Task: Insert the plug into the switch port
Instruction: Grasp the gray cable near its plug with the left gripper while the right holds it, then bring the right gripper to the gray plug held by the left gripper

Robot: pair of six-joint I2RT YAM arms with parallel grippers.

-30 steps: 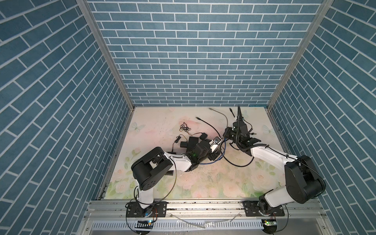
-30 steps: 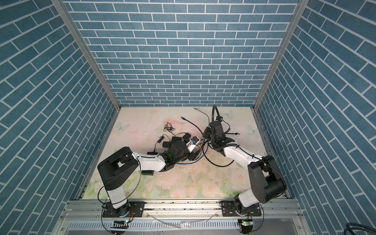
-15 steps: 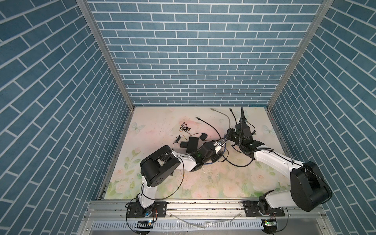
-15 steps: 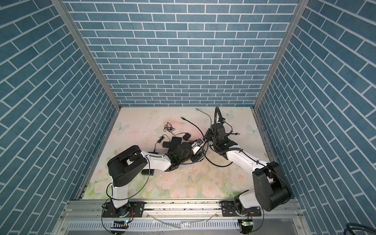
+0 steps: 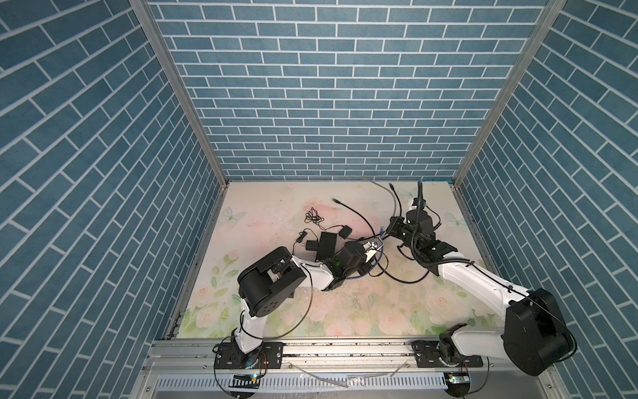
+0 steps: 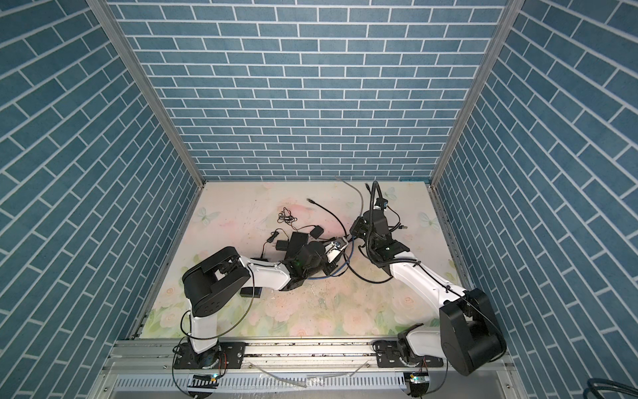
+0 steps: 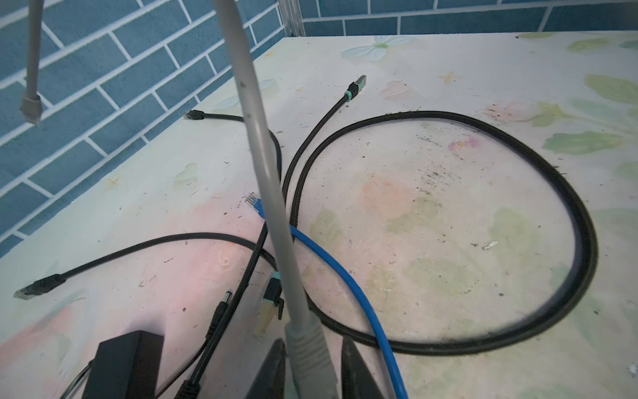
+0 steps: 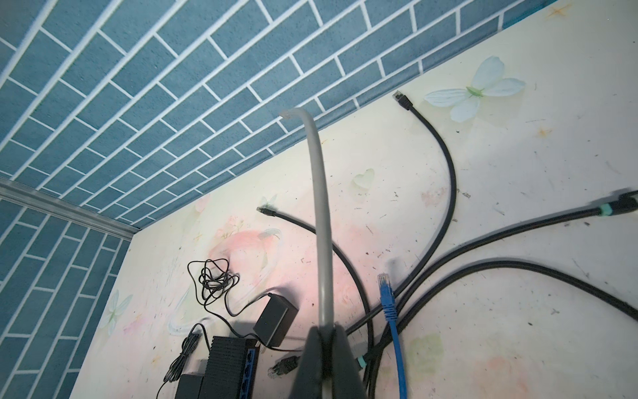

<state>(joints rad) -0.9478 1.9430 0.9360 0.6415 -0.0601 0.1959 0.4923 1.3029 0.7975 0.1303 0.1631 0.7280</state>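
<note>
One grey cable (image 8: 319, 207) here, light and floppy but a bit springy, so we'd grab the stiffer boot (image 7: 307, 362) right behind the plug, not the cable itself. Right hand (image 8: 324, 331) is pinched shut on the cable. Left hand (image 7: 312, 342) has its fingers either side of the boot, and we can't tell if it's squeezing. Plug itself is out of shot, roughly mid-frame in both top views, just right of the one switch (image 5: 326, 243). Also one blue cable (image 8: 392, 311), one thick black loop (image 7: 428, 114).

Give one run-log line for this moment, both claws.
left claw: astride grey round cable, grip unclear | right claw: shut on it | black ribbed switch: cable not in
</note>
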